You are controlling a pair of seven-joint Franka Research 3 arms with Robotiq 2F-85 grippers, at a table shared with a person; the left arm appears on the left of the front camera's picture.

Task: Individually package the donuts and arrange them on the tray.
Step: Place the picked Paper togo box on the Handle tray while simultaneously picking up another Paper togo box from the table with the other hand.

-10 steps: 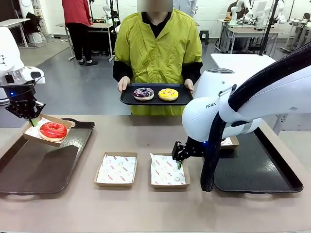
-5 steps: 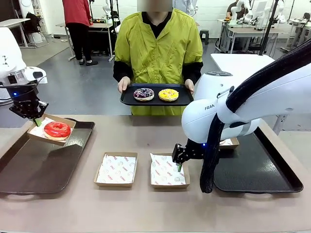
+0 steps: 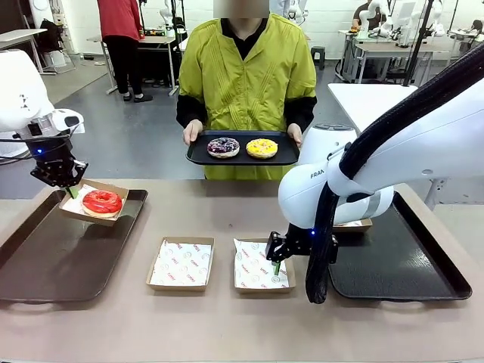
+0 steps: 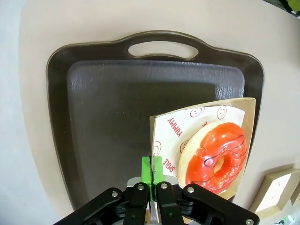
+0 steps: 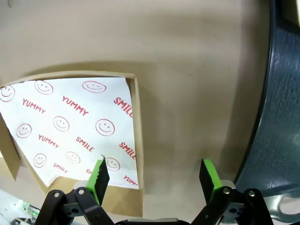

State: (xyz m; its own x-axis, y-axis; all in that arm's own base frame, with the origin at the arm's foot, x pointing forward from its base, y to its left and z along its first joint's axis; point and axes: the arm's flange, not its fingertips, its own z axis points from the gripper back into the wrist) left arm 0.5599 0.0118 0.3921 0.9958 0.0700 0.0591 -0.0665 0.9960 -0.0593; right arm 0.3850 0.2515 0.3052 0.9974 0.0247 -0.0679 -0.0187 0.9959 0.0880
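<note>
we see the left gripper [image 4: 152,169] pinching the rim of a cardboard box [image 4: 250,122] at the front frame's left, over a pebbled dark tray [image 4: 108,117]; inside, on paper [image 4: 173,126] printed "yummy" and "smile", sits the glossy red donut [image 4: 216,157]. the right gripper [image 5: 154,176] has its jaws spread by a second box [image 5: 136,122].

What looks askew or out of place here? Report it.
Only the box holding the red donut stands out. The left gripper pinches it by one edge, and it sits skewed to the left tray, at a corner and overlapping the rim. The two empty boxes lie square on the table.
</note>
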